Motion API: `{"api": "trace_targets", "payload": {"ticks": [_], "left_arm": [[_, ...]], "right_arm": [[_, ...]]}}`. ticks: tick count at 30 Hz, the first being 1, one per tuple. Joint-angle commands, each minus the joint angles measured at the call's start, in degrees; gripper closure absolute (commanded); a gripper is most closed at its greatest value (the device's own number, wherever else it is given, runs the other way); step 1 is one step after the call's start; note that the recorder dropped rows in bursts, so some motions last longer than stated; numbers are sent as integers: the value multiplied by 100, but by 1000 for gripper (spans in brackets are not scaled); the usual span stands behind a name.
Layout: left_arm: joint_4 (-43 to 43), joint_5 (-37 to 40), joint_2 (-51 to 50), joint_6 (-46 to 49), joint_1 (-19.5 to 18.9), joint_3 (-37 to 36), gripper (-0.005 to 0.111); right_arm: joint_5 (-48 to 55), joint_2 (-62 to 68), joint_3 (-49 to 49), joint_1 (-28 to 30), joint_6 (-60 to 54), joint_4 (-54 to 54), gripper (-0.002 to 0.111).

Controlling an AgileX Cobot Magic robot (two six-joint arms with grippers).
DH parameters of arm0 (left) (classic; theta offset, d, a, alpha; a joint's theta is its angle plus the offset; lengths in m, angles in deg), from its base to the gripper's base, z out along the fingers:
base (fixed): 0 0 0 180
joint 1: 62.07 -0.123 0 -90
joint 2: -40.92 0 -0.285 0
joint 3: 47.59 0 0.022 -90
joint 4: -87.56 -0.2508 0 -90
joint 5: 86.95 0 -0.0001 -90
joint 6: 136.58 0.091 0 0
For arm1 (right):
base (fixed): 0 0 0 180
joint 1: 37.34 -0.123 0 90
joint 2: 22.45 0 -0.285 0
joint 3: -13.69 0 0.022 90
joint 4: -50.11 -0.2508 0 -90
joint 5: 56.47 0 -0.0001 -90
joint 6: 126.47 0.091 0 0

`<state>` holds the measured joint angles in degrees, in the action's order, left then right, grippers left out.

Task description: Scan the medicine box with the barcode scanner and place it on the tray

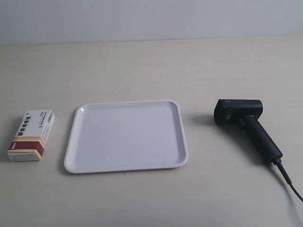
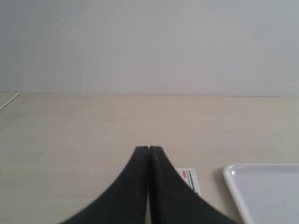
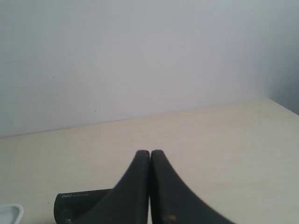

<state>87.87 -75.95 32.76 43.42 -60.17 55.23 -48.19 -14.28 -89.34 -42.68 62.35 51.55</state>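
The medicine box (image 1: pixel 31 135) lies flat at the exterior view's left, white with a dark red band. The white tray (image 1: pixel 127 136) sits in the middle with nothing on it. At the exterior view's right the black barcode scanner (image 1: pixel 246 127) lies on its side, its cable trailing toward the near edge. Neither arm shows in the exterior view. My left gripper (image 2: pixel 148 149) is shut with nothing held; a corner of the medicine box (image 2: pixel 190 179) and the tray (image 2: pixel 233 179) edge peek past it. My right gripper (image 3: pixel 150 152) is shut and holds nothing, with the scanner head (image 3: pixel 77 205) partly hidden behind its fingers.
A light wooden table (image 1: pixel 151 66) carries everything, and a plain pale wall (image 1: pixel 151 19) rises behind it. The scanner's cable (image 1: pixel 289 182) runs off the near right corner. A sliver of the tray's corner (image 3: pixel 10 212) shows in the right wrist view.
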Motion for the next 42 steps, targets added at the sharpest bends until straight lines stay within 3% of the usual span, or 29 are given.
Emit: {"api": "trace_targets", "payload": {"ticks": [1,10,16,20,23,25,28,31,35,37,39,42], "left_arm": [[55,-38,37,0,-16,-4,104],[55,-38,37,0,-16,-4,104],[573,-419,37,-1051,-16,-4,104],[847,-1622,37,-1292,-16,-4,104],[822,-2818,-52,-926,-21,-4,107],[1261,-3187,-529,-342,-76,-4,107],[2172,-3120,-1802,610,-138,240,107],[1964,-2863,-3519,718,-138,666,107],[1158,-1820,-5732,708,-112,1555,107],[1158,-1501,-6485,708,-4,1891,104],[1063,-1410,-7271,796,233,2192,94],[1048,-1629,-8170,1054,568,2471,67]], "right_arm": [[-70,-39,24,30,-31,17,108],[-70,-39,24,30,-31,17,108],[-402,-39,24,30,79,-144,108],[-1076,-39,24,30,559,-617,108],[-1314,-39,24,30,740,-681,108],[-1428,-30,-46,30,740,-681,108],[-1673,393,-337,30,726,-634,108],[-1544,1079,-678,30,726,-414,108],[-1530,2287,-843,30,726,-405,108],[-1713,2818,-837,30,726,-405,108],[-1972,3350,-837,30,726,-401,108],[-2365,3969,-837,30,726,-365,108]]}}
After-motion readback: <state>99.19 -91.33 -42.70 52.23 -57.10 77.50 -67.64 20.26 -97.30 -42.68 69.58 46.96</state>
